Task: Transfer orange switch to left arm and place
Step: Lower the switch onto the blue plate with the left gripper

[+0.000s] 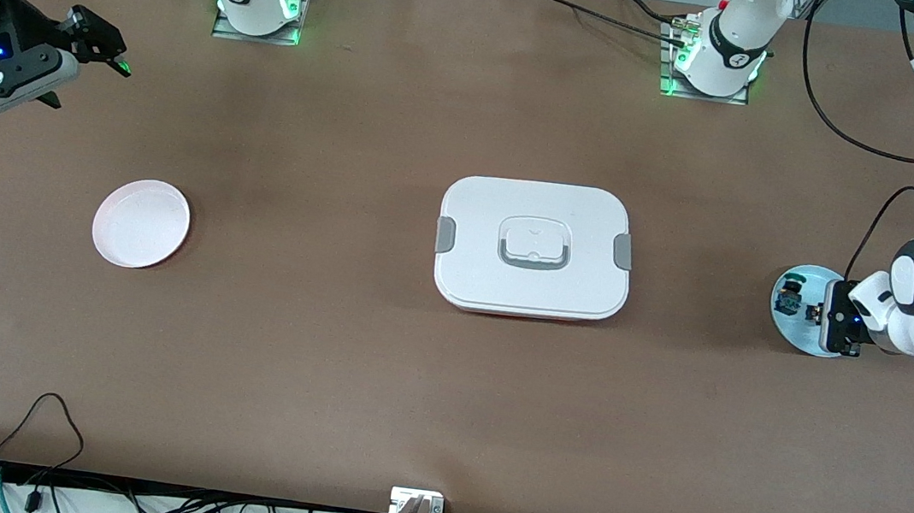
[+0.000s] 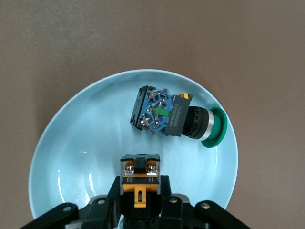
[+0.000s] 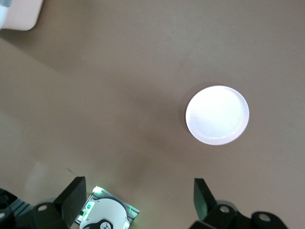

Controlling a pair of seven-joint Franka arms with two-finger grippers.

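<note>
Two switches sit on the pale blue plate (image 2: 62, 157) at the left arm's end of the table, and you want the orange switch (image 2: 139, 179), not the green-button switch (image 2: 174, 116) lying on its side near it. Your left gripper (image 2: 139, 202) is right down over the plate, with its fingers opening to let go of the orange switch's black body.

It looks small and light, so it should lift easily. It is hard plastic and stiff, so it will not squash. Its sides look smooth, so it might slip or twist if you hold only a corner. Hold it across the flat black sides, and stay off the two brass screws on top.

How it looks: a tiny blocky black thing, with two shiny screws in orange seats, a little white number under them, and an orange tab in the middle.

Your right gripper (image 3: 138, 200) hangs high over the table at the right arm's end, fingers spread wide and empty, waiting above the white plate (image 1: 141, 222). The box (image 1: 534, 248) sits on the table between the two plates, but you are letting the switch go on the blue plate.
</note>
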